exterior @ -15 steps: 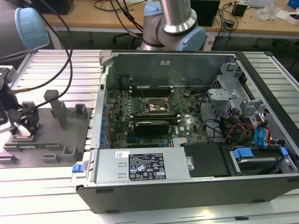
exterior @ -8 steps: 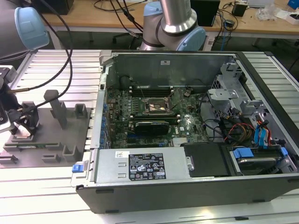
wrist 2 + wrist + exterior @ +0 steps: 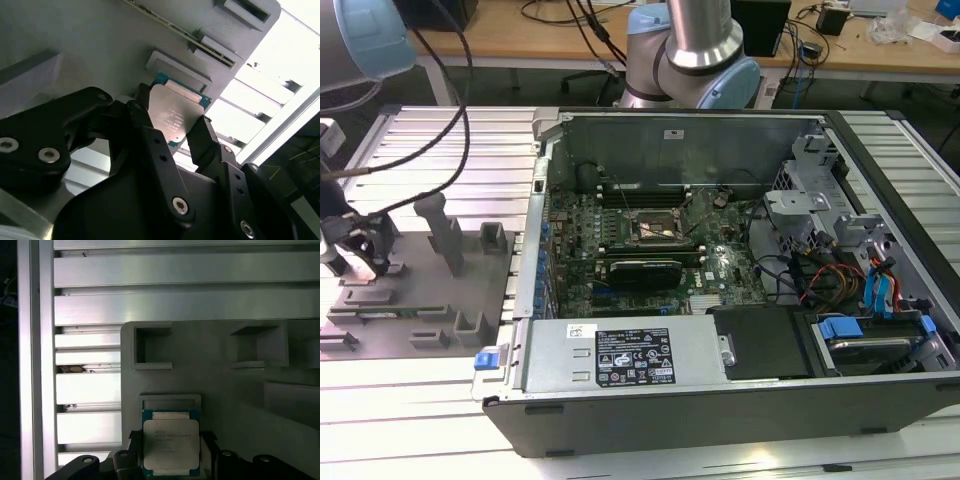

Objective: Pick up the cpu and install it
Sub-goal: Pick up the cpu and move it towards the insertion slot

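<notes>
The cpu (image 3: 171, 442), a small flat square chip with a pale silvery metal top on a green-blue board, was seen in both wrist views between the two black fingers (image 3: 142, 125) of the claw (image 3: 174, 131). The fingers were set against two opposite edges of the chip, so the claw was judged to be clamped on it. This edge hold was probably chosen so that the underside would be spared. The chip was placed at a shallow walled recess of the grey plastic fixture plate with upright posts (image 3: 430, 305). The recess was presumably made to keep the chip square for such a grasp. Whether the chip rested in the recess or was raised clear of it could not be told, since its underside was hidden.

In the exterior view the plate was found at the exterior view's left on the ribbed aluminium counter (image 3: 420, 430), with the claw over it. The open dark computer case (image 3: 720, 405) was laid on its side at the centre and the exterior view's right, well apart from the claw, so that its dark square socket frame with a metal rim (image 3: 658, 228) faced upward. Whether the socket was open could not be judged. The silver and pale blue arm (image 3: 695, 45) was cut off by the frame's upper edge.
</notes>
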`<state>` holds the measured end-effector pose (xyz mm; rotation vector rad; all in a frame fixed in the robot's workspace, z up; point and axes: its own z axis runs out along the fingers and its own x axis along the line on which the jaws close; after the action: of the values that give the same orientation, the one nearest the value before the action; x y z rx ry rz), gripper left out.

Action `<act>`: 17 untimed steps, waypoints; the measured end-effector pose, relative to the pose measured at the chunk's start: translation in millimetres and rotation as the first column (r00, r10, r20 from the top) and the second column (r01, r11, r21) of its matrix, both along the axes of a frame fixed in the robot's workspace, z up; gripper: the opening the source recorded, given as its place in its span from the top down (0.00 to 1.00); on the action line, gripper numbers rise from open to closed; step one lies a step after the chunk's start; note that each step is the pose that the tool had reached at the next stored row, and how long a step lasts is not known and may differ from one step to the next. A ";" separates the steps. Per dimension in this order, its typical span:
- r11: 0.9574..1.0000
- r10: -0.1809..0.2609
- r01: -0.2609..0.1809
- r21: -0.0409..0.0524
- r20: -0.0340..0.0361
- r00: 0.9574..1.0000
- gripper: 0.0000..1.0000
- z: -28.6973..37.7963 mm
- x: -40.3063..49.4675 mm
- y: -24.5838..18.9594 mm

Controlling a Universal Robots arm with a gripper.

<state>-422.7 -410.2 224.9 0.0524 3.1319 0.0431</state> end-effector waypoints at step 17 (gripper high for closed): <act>1.000 0.000 0.000 0.000 0.000 1.000 0.45 98.5 0.0 3.6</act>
<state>-422.7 -406.6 323.5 0.0525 3.1319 0.0431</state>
